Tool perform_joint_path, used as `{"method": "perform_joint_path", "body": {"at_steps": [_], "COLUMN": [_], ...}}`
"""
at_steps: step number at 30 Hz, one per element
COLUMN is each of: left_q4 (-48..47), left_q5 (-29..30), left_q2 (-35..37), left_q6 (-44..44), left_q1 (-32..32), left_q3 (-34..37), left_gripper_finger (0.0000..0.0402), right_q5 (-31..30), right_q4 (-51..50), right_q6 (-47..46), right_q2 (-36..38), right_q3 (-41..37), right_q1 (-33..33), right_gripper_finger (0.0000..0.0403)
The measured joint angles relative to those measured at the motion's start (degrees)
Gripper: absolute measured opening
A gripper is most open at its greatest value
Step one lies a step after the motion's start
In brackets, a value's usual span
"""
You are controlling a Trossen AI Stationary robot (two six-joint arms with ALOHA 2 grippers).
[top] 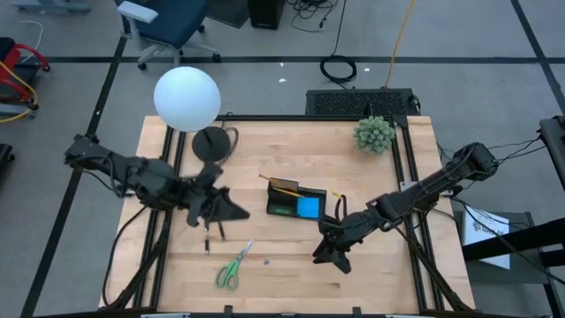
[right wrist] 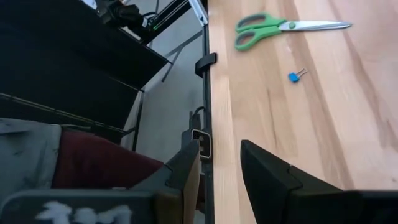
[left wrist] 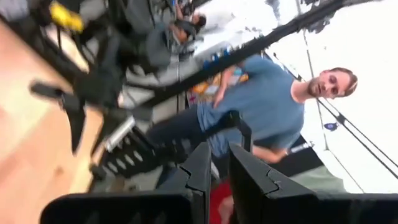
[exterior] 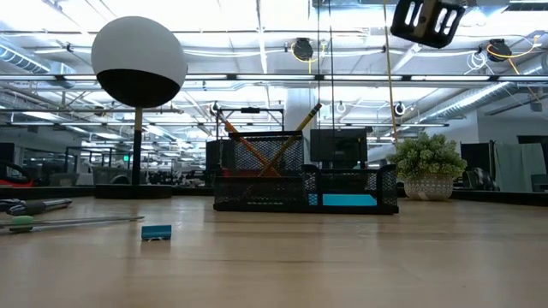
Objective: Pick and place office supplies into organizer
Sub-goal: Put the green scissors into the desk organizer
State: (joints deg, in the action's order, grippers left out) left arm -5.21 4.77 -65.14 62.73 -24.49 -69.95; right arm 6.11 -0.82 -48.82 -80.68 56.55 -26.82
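Nearest the low camera lies a small blue clip, near the green-handled scissors on the surface, so the right gripper, jaws parted and empty, should probably descend squarely over the scissors' pivot, while the left gripper, jaws barely parted and empty, moves high above the bench, left of the organizer.

I see the organizer about mid-bench, w/ two pencils leaning crossed in its taller section and the pad in a lower compartment on its right. Scissors lie near the front edge, left of centre; a small clip just right of them. A pen lies left of the organizer. Lamp base sits near the back edge, left; plant ball at back-right corner.
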Motion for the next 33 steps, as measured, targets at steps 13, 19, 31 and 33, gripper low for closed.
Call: {"method": "perform_joint_path", "body": {"at_steps": [13,19,31,33], "left_q4": [-1.9,-15.9,-42.9,-45.2], "left_q5": [-0.2,-1.4,-2.1,-1.8], "left_q2": [-10.8,-13.9,-14.5,-14.5], "left_q6": [7.4,13.4,29.3,30.1], "left_q1": [-9.7,-12.6,-14.7,-14.8], "left_q3": [0.0,0.0,0.0,0.0], "left_gripper_finger": [0.0047,0.0047,0.0047,0.0047], "right_q5": [0.0,0.0,0.0,0.0], "right_q4": [0.6,0.6,0.6,0.6], "right_q6": [-4.1,-4.1,-4.1,-4.1], "right_q2": [0.0,0.0,0.0,0.0], "right_q3": [0.0,0.0,0.0,0.0], "right_q1": [-0.7,-0.7,-0.7,-0.7], "right_gripper_finger": [0.0105,0.0105,0.0105,0.0105]}}
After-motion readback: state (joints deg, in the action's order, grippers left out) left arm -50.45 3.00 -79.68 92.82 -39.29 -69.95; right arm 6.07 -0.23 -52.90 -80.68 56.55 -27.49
